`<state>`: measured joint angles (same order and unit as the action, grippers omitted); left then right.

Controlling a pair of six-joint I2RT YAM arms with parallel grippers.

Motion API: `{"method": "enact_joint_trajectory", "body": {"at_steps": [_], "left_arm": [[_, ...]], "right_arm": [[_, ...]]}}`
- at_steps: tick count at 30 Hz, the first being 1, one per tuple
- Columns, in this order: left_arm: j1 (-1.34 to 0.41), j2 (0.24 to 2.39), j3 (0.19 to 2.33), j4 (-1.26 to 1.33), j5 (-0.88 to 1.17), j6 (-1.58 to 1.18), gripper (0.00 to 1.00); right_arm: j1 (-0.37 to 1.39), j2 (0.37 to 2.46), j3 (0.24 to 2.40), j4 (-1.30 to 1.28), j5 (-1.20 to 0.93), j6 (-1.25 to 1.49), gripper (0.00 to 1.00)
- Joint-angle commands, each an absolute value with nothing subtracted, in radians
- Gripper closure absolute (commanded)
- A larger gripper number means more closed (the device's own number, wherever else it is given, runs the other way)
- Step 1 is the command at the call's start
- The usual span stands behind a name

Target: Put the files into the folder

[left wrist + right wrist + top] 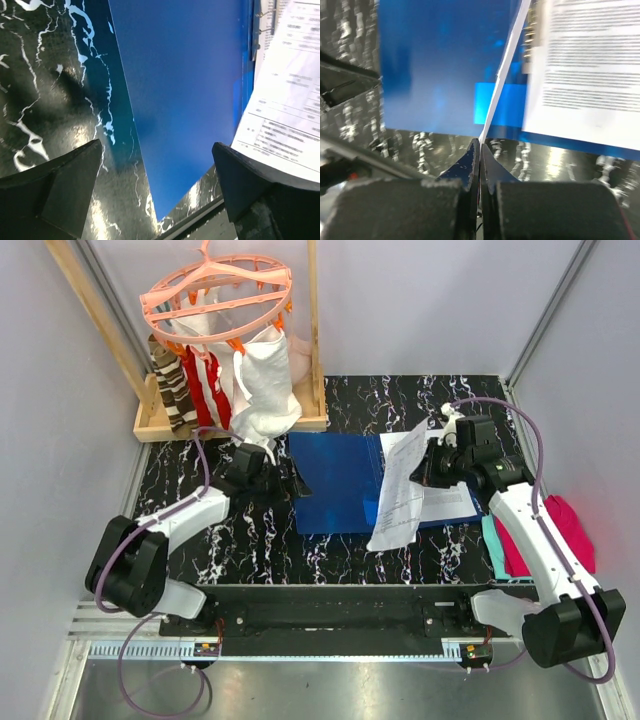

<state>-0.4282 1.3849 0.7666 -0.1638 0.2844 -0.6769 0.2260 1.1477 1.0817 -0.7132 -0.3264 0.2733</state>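
Pinched flat in the right tool (428, 466), pads pressed together on its edge: one sheet of the files (398, 495). Lifted off the tabletop (250, 540) and tilted, hanging over the right half of the open folder (335, 485). Long axis from far edge toward near edge of the tabletop, lower end drooping past the folder's near edge. From the right tool, lying leftward and nearward. Beneath it, flat on the folder's right half, a second sheet (445, 502). Folder mid-tabletop, spread flat. Left tool (290, 480) spread wide, holding nothing, low at the folder's left edge. Probably next: lowering and squaring the held sheet onto the right half. Clearly the right arm's job, being nearer.
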Motion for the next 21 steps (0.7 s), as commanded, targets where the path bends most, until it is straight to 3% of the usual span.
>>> {"method": "enact_joint_trajectory", "body": {"at_steps": [1,7,13,14,21], "left_arm": [[-0.457,1.439,0.782,-0.048,0.245,-0.722,0.08],[-0.469,1.494,0.759,-0.006,0.247,-0.749,0.21],[-0.466,1.483,0.73,0.028,0.258,-0.765,0.55],[-0.468,1.474,0.733,0.017,0.253,-0.756,0.65],[-0.459,1.437,0.759,-0.126,0.196,-0.713,1.0]], "right_arm": [[0.222,1.094,1.167,-0.779,-0.167,0.206,1.0],[0.222,1.101,1.219,-0.785,-0.169,0.172,1.0],[0.224,1.163,1.249,-0.781,-0.185,0.152,1.0],[0.222,1.172,1.265,-0.779,-0.224,0.153,1.0],[0.222,1.227,1.296,-0.729,-0.384,0.166,1.0]]}}
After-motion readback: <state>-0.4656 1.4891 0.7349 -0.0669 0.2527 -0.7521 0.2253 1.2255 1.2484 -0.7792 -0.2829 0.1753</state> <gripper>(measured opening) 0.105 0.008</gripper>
